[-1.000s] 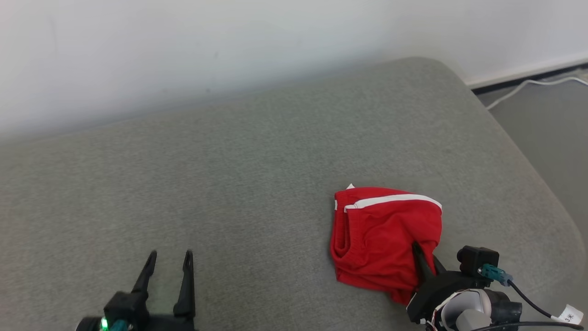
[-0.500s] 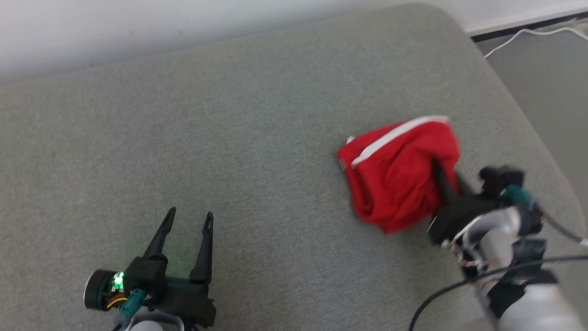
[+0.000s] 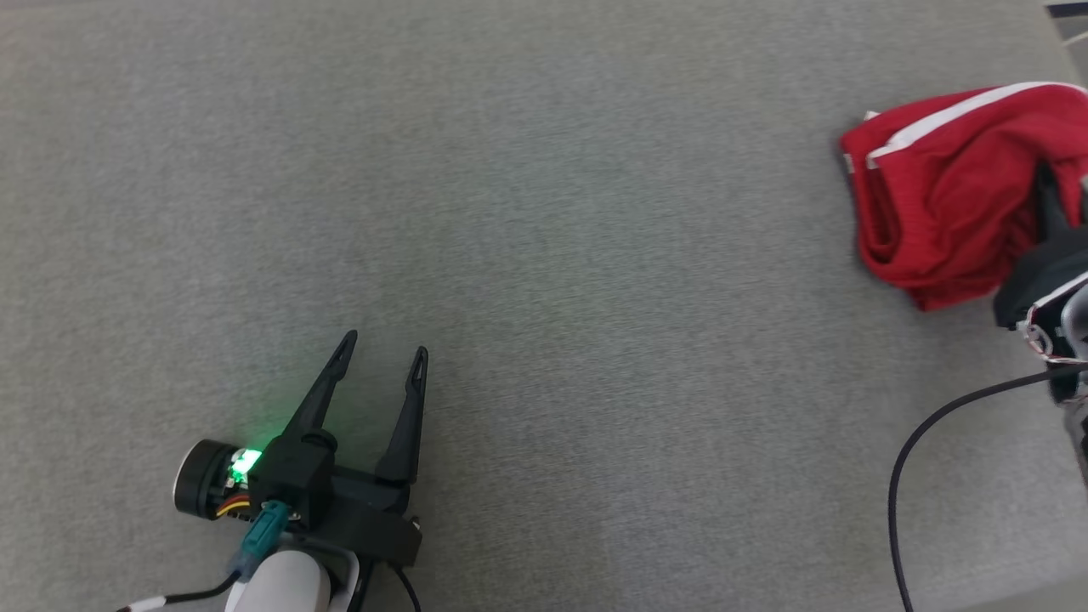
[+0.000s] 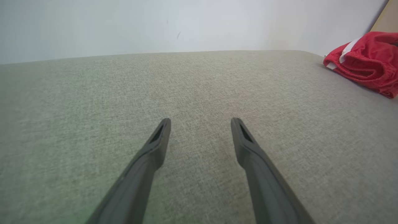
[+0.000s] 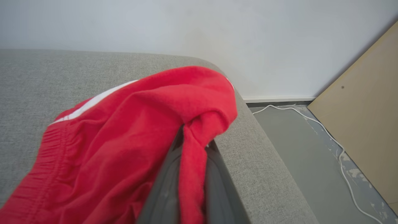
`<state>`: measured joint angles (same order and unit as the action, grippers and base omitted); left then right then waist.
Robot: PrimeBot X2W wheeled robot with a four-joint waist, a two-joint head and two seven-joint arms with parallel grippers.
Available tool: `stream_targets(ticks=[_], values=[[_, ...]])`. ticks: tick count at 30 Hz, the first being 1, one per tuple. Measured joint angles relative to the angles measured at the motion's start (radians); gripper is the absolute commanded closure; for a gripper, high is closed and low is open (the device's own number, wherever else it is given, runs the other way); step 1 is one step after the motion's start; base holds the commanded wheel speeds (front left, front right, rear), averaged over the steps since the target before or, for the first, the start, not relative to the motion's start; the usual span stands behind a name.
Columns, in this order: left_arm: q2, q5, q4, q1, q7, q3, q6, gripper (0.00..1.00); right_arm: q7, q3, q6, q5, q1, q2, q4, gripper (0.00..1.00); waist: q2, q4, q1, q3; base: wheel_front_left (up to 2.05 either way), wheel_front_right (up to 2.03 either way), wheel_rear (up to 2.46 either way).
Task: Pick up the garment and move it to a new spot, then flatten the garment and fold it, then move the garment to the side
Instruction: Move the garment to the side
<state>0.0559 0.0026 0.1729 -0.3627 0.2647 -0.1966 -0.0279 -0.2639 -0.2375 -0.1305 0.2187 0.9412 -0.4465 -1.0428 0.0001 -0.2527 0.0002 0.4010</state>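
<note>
The garment (image 3: 943, 195) is a bunched pair of red shorts with a white stripe, at the right edge of the head view on the grey cushion. My right gripper (image 3: 1044, 183) is shut on a fold of it; in the right wrist view red cloth (image 5: 130, 133) is pinched between the two dark fingers (image 5: 169, 174). My left gripper (image 3: 384, 353) stands open at the lower left, fingers spread over bare cushion with nothing between them. The left wrist view has the same open gripper (image 4: 200, 123) and the garment (image 4: 367, 62) far off to the right.
The grey cushion (image 3: 544, 212) spreads wide between the two grippers. Its right edge (image 5: 258, 137) drops to a grey floor with a white cable (image 5: 323, 127), a pale wall behind and a tan board (image 5: 363, 124) leaning at the right.
The head camera has tilted down and swung left, so the wall has left the picture. My right gripper, still shut on the garment, has lifted it and carried it across the cushion.
</note>
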Motion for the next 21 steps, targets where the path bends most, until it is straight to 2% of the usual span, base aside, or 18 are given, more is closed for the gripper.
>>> stream_targets(ticks=[3, 4, 5, 6, 9, 13, 18, 21], values=[[0.001, -0.001, -0.005, -0.008, 0.000, -0.004, 0.000, 0.00, 0.000, 0.022, 0.000, -0.040, 0.032, -0.026, -0.058, 0.98, 0.0000, 0.032, 0.0000, 0.019, 0.00, 0.00, 0.00], [0.001, -0.001, -0.005, -0.008, 0.000, -0.003, -0.001, 0.00, 0.000, 0.032, 0.000, -0.052, 0.039, -0.033, -0.086, 0.72, 0.0000, 0.042, 0.0000, 0.024, 0.00, 0.00, 0.00], [0.001, -0.002, -0.005, -0.008, 0.001, -0.002, -0.002, 0.00, 0.000, 0.042, 0.000, -0.066, 0.044, -0.040, -0.106, 0.40, 0.0000, 0.051, -0.0001, 0.028, 0.00, 0.00, 0.00], [0.001, -0.003, -0.005, -0.007, 0.001, -0.004, -0.002, 0.00, 0.000, 0.056, 0.000, -0.083, 0.050, -0.052, -0.114, 0.00, 0.0000, 0.060, 0.0000, 0.031, 0.00, 0.00, 0.00], [0.000, -0.009, -0.003, -0.005, 0.002, -0.003, -0.009, 0.00, 0.000, 0.154, 0.000, -0.154, 0.071, -0.093, -0.107, 0.00, 0.0000, 0.087, -0.0001, 0.034, 0.00, 0.00, 0.00], [0.002, -0.016, 0.007, 0.007, 0.001, 0.004, -0.019, 0.00, 0.000, 0.277, 0.000, -0.226, 0.040, -0.091, -0.030, 0.00, 0.0000, 0.095, -0.0001, 0.014, 0.00, 0.00, 0.00], [0.003, -0.028, 0.019, 0.046, 0.000, 0.028, -0.036, 0.00, 0.000, 0.320, 0.000, -0.243, -0.051, 0.024, 0.152, 0.00, 0.0000, 0.098, -0.0001, -0.031, 0.00, 0.00, 0.00], [0.002, -0.033, 0.023, 0.076, 0.000, 0.046, -0.042, 0.00, 0.000, 0.276, 0.000, -0.203, -0.126, 0.076, 0.247, 0.00, 0.0000, 0.101, -0.0002, -0.066, 0.00, 0.00, 0.00]])
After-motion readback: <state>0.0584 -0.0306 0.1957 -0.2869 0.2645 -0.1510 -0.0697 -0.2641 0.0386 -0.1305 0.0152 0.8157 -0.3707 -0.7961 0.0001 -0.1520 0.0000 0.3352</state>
